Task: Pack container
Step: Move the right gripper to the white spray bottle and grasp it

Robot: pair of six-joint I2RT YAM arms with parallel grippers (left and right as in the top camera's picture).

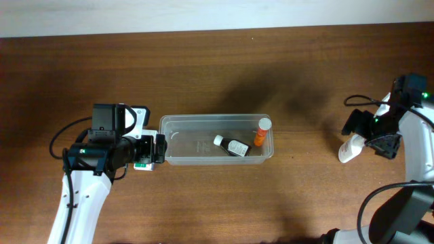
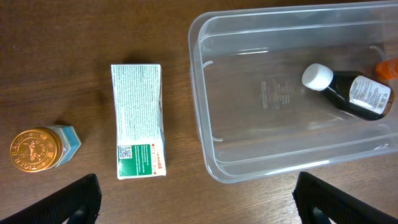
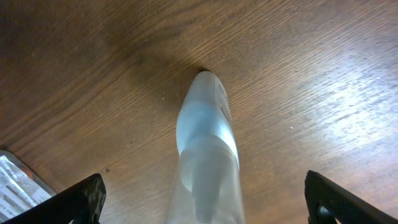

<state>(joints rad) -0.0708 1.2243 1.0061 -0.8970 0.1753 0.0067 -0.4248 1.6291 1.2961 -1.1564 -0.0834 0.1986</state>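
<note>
Eluding overhead view: gold-capped jar (image 2: 36, 149) near container (image 2: 200, 112).

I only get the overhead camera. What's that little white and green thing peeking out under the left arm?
Observer: The left wrist camera shows a white-and-green cardboard carton lying flat just outside the clear plastic rectangular container, not touching it.
Operator: Is anything else hiding there?
Observer: Yes, a small jar with a round gold lid sits on the carton's other side, away from the container.
Operator: And the white thing by the right arm?
Observer: The right wrist camera shows a frosted white plastic bottle standing upright, with the right fingers spread wide either side, not touching it.
</note>
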